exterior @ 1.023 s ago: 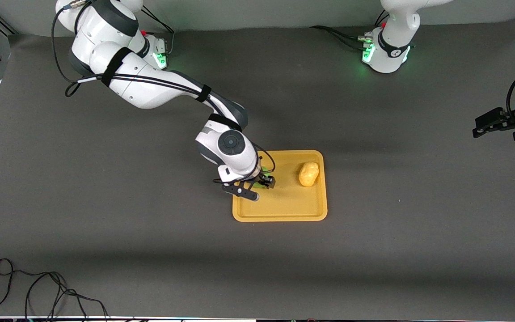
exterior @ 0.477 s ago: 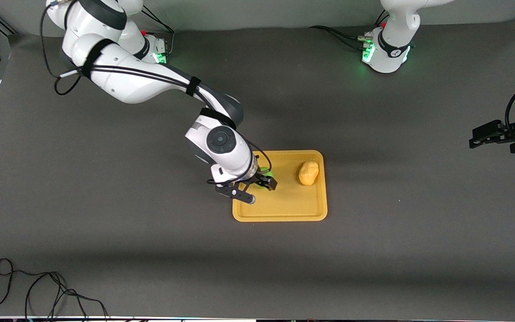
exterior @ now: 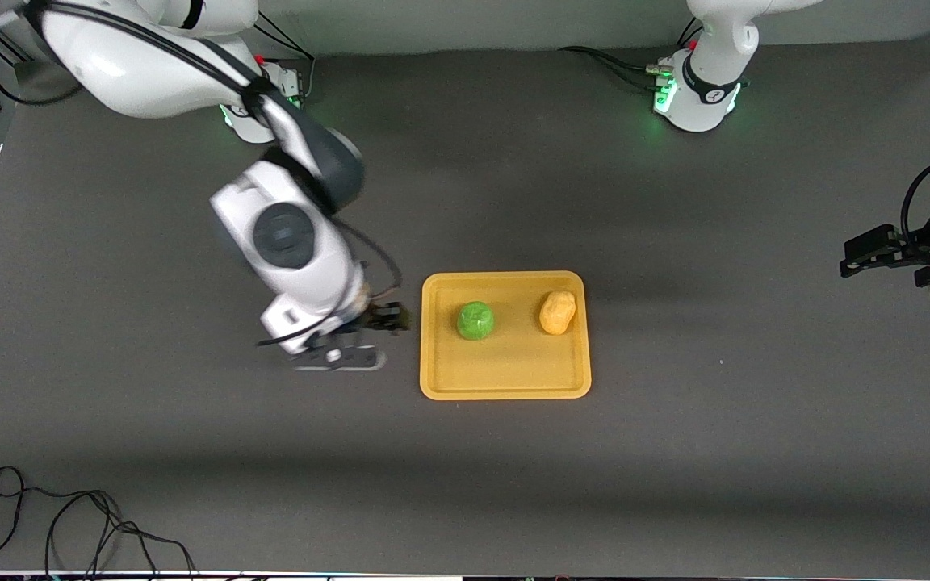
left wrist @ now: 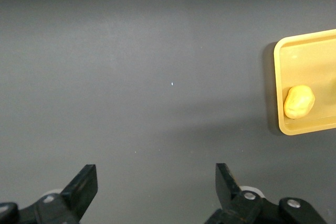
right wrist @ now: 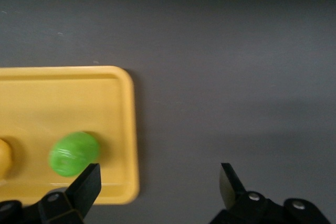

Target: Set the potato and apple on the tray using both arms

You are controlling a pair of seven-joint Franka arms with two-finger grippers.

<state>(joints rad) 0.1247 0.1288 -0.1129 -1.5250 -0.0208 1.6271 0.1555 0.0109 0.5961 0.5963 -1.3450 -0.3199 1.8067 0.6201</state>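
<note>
Since a second ago the right gripper (exterior: pixel 364 339) has let go and pulled off the tray (exterior: pixel 505 387), fingers spread, now over the table beside it. On the tray rest apple (exterior: pixel 475 320) and potato (exterior: pixel 557 312). The left gripper (exterior: pixel 877 252) waits spread, well apart from the tray.

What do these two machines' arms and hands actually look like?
Both arms are glossy white rounded shells with dark grey joints. The right arm has black cables strapped along it and a dark round cap on its wrist. Green lights glow at the left arm base. The right hand and left hand are black, with two flat fingers each.
</note>
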